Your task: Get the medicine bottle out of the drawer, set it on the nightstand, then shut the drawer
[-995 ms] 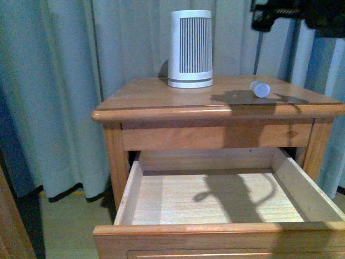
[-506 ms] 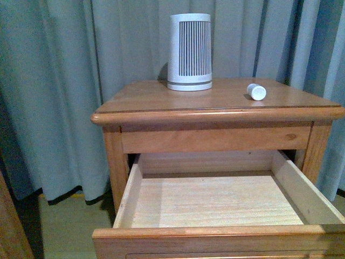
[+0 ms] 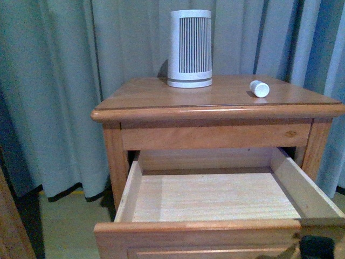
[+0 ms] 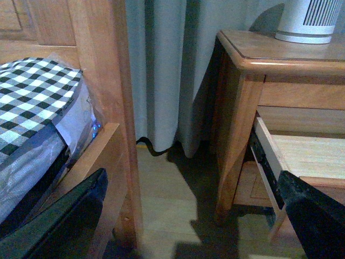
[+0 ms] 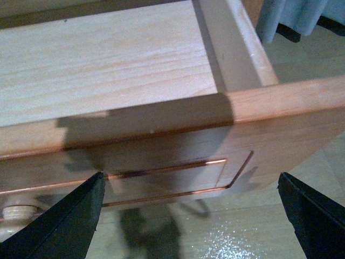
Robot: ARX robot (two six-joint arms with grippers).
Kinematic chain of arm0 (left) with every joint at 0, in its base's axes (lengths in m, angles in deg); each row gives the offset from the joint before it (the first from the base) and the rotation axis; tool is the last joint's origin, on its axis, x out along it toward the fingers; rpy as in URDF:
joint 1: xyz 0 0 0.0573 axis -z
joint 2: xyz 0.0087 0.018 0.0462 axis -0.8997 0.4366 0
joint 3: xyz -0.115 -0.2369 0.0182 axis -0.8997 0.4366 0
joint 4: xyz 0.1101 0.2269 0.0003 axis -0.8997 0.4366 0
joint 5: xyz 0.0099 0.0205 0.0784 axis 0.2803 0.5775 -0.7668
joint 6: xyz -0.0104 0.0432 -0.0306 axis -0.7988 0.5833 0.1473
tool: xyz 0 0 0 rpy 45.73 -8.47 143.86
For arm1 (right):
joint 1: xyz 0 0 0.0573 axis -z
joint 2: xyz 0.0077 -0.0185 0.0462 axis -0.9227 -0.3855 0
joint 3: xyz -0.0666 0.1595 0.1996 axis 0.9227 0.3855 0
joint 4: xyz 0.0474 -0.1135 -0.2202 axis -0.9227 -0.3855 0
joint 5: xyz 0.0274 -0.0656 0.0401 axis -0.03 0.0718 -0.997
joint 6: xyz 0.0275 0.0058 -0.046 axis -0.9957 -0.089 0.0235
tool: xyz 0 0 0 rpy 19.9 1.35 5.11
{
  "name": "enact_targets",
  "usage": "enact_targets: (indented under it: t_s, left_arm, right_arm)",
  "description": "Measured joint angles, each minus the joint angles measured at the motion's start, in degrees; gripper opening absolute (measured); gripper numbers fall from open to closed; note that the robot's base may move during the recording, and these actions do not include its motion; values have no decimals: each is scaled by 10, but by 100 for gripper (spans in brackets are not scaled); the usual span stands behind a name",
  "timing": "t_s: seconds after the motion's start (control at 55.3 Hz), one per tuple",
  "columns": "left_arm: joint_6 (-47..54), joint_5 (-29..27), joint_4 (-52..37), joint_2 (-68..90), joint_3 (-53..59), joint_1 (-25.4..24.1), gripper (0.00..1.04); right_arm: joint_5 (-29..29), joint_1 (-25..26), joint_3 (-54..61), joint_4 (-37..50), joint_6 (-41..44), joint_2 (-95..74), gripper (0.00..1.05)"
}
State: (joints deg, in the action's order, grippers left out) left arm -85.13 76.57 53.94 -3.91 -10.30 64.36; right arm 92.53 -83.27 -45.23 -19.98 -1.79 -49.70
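**Bottle on top, drawer open**

Front view: the medicine bottle (image 3: 260,88) lay on its side on the nightstand (image 3: 161,97), right of the slatted white device (image 3: 189,48). The drawer (image 3: 215,197) stood pulled out.

Left wrist view: left gripper (image 4: 188,216) spread wide, holding nothing, beside a bed frame (image 4: 102,81).

Right wrist view: right gripper (image 5: 188,216) likewise wide apart, before the drawer front

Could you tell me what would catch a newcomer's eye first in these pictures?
Most striking is the drawer, pulled wide open and showing a bare pale wood floor. On the nightstand top, a tall white slatted device stands at the back, with the small medicine bottle lying on its side towards the right edge.
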Motion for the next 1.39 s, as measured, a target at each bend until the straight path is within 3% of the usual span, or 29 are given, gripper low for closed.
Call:
enact_targets:
  t_s: [0.217,0.47,0.633,0.778,0.977,1.139,1.393]
  left_arm:
    - [0,0,0,0,0,0,98]
    - [0,0,0,0,0,0,98]
    - [0,0,0,0,0,0,98]
    - [0,0,0,0,0,0,98]
    - [0,0,0,0,0,0,98]
    - [0,0,0,0,0,0,98]
    - [0,0,0,0,0,0,98]
  right_arm:
    - [-2,27,-164,4,28,-144,98]
    - [-18,56,-457,-139,99,-257,98]
    - [-22,53,-481,-202,91,-257,98]
    - [-24,49,-428,-196,68,-215,98]
    - [-24,52,-271,-191,53,-43,98]
    - [-40,103,-121,-219,95,190,98]
    - [-116,179,36,-360,145,588,98]
